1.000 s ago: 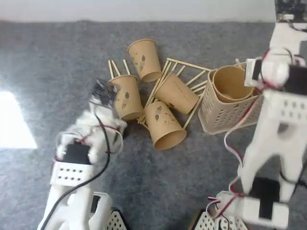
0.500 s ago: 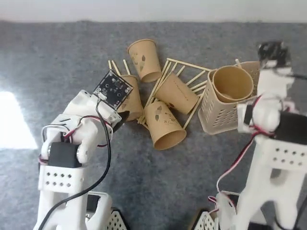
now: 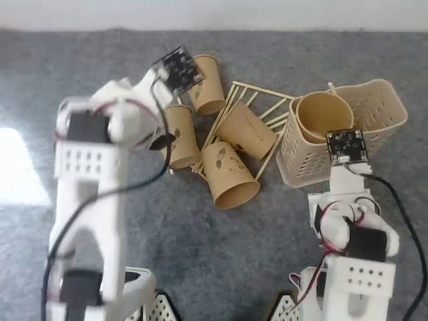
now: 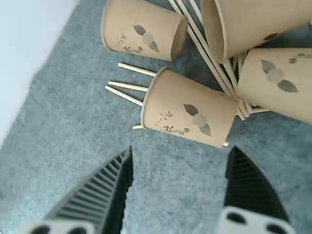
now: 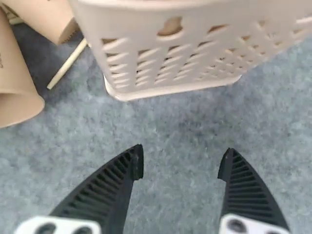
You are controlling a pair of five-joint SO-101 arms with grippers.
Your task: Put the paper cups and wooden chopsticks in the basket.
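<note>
One second was enough for both arms to shift. The left tool (image 4: 181, 151), spread and empty, had swung out over a tipped paper cup (image 4: 192, 114) lying across chopsticks (image 4: 197, 39) on the grey surface, likely the next pick. Farther right, one cup (image 3: 324, 117) sat inside the basket (image 3: 311, 164). The right tool (image 5: 184, 150), also spread and empty, had drawn back from it, its delivery apparently done.

Left arm (image 3: 85, 155) stretched forward, jaws spread wide. Right arm (image 3: 348, 231) folded low, jaws spread wide.
</note>
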